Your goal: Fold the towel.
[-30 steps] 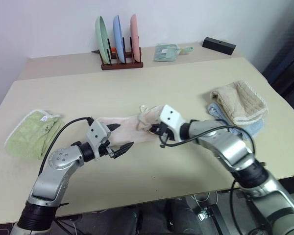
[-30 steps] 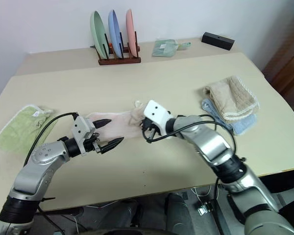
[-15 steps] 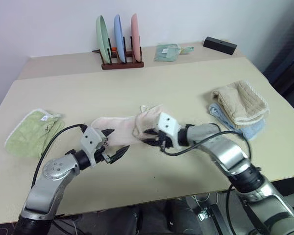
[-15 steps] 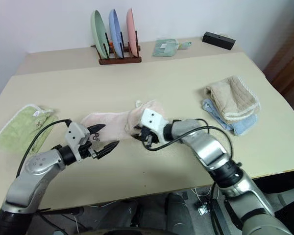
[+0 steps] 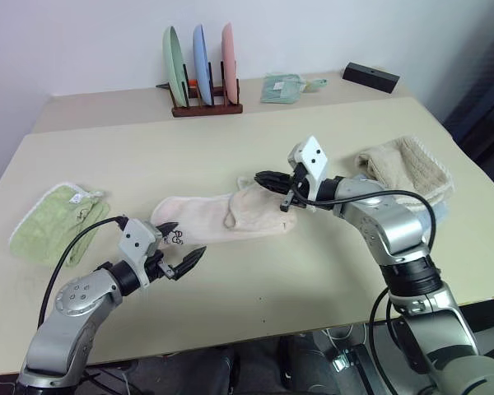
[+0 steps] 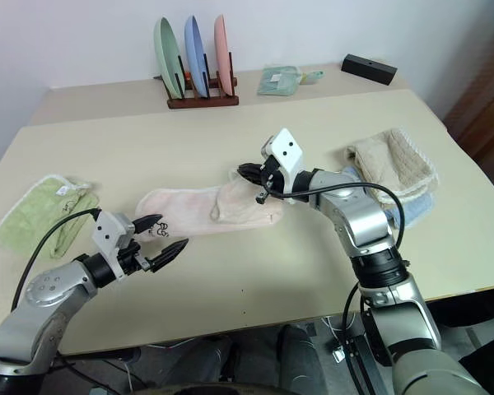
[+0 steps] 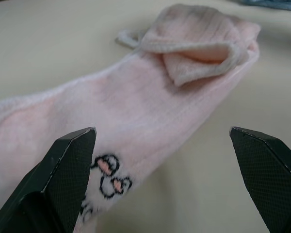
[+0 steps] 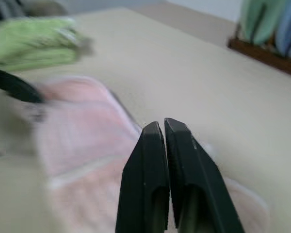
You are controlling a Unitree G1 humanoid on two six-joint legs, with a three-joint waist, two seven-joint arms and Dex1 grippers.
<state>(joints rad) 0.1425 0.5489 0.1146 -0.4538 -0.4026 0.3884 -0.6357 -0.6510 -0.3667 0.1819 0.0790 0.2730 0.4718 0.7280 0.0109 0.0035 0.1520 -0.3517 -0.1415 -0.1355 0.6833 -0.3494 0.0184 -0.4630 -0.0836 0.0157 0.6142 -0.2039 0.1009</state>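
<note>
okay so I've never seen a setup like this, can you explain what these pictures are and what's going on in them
This is a two-armed robot folding cloth. Two pictures look down from its head; two come from cameras at its wrists.

On the table lies a pale pink towel, one end flopped over. The left tool sits open beside its logo corner. The right tool is shut above the other end, holding nothing.

Also there: a green towel, a beige towel, a rack of plates and a black box.

Your robot's silver-grey jointed arms, white wrist blocks, black cables looping alongside, pointed black textured fingers (image 7: 70, 174).
</note>
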